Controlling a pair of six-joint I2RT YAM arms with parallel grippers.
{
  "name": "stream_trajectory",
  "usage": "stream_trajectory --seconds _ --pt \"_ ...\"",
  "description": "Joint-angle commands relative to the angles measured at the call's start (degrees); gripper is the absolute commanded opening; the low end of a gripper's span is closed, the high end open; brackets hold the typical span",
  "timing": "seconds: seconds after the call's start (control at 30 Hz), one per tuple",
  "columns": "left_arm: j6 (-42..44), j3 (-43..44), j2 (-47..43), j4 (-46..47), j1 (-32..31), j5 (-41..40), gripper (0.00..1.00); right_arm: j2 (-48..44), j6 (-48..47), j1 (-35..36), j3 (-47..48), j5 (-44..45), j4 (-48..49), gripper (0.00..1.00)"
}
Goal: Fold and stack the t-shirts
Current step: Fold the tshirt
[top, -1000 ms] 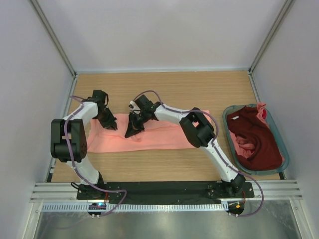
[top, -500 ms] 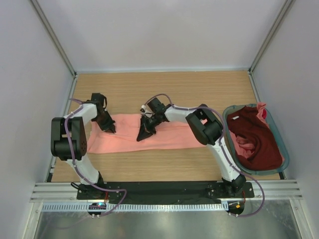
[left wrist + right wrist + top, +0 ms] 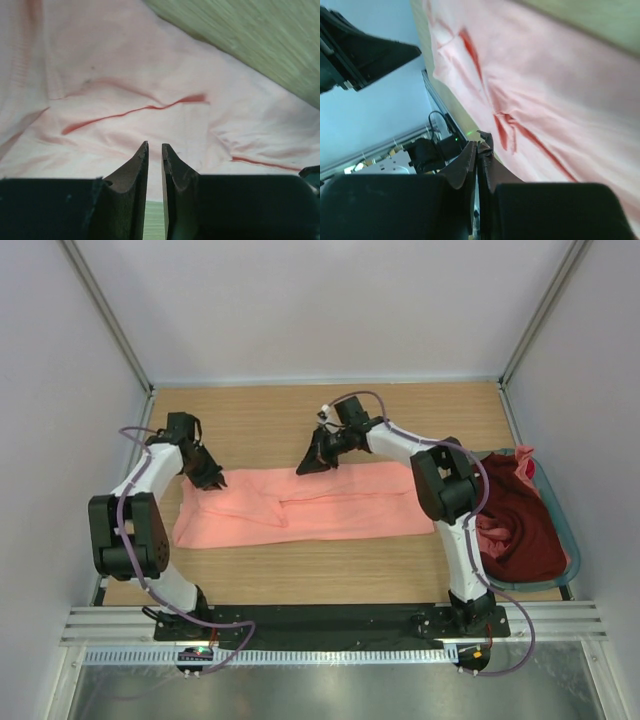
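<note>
Both arms have backed off to the far side since a second ago. The left gripper (image 3: pixel 207 478), a crack apart and empty, sits at the far-left corner of the salmon t-shirt (image 3: pixel 300 508). The right gripper (image 3: pixel 306 465), pressed together and holding nothing, is just past its far hem. The shirt lies flat on the bench (image 3: pixel 400 420) as a long strip (lengthwise fold looks laid), so the crosswise fold is probably next. The maroon t-shirt (image 3: pixel 515 525) waits in the basket (image 3: pixel 452 490).
</note>
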Motion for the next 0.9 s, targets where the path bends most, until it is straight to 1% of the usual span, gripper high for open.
stream_trajectory --seconds 0.0,0.07,0.13,0.17,0.2,0.23,0.27,0.4,0.47,0.63,0.7,0.73,0.77,0.8,0.87 --pt "-4.9 0.3 4.1 4.4 -0.1 8.7 0.17 -0.4 -0.3 -3.1 -1.4 0.1 0.3 0.1" --pt "-5.1 0.2 7.7 5.9 -0.1 7.0 0.17 0.1 -2.6 -4.7 -4.1 0.7 0.2 0.1" --pt "-4.3 0.8 10.0 5.4 0.0 5.1 0.17 0.7 -4.6 -5.5 -6.4 1.8 -1.2 0.1" --pt "-3.7 1.0 12.1 5.3 -0.1 4.4 0.17 0.7 -7.4 -6.1 -6.9 2.6 -2.5 0.1" --pt "-3.1 1.2 12.6 4.5 -0.1 2.8 0.17 0.8 -9.6 -6.1 -6.8 3.6 -4.4 0.1" --pt "-1.7 1.2 12.9 4.1 -0.1 1.7 0.17 0.8 -11.6 -6.2 -6.0 5.8 -8.2 0.1" --pt "-1.1 1.0 12.9 4.0 -0.1 0.9 0.18 0.7 -13.9 -6.1 -5.9 6.3 -9.5 0.1" --pt "1.5 0.3 13.0 2.6 0.0 -3.5 0.2 -0.7 -13.8 -6.3 -6.4 6.3 -10.4 0.12" --pt "1.9 -0.2 12.2 2.0 -0.1 -4.0 0.21 -2.1 -13.5 -6.2 -6.1 6.5 -10.6 0.13" --pt "1.4 -1.3 3.2 0.7 -0.3 -5.3 0.32 -4.3 -14.5 -6.3 0.1 8.7 -15.2 0.15" --pt "1.4 0.2 0.8 0.0 -0.2 -6.2 0.37 -4.1 -14.0 -6.3 2.5 8.1 -14.1 0.15" --pt "1.4 1.4 0.0 -0.4 0.0 -6.1 0.38 -3.8 -13.2 -6.4 3.1 8.1 -13.6 0.15" --pt "1.5 2.6 0.3 -1.0 0.1 -5.5 0.38 -3.3 -12.8 -6.5 3.8 8.2 -13.3 0.15" --pt "1.5 5.8 0.8 -1.7 0.4 -4.8 0.38 -2.2 -12.6 -6.7 5.3 8.3 -13.6 0.15" --pt "1.5 9.3 4.5 -3.3 1.3 -3.7 0.37 -1.1 -11.8 -7.8 6.4 8.7 -14.0 0.15"
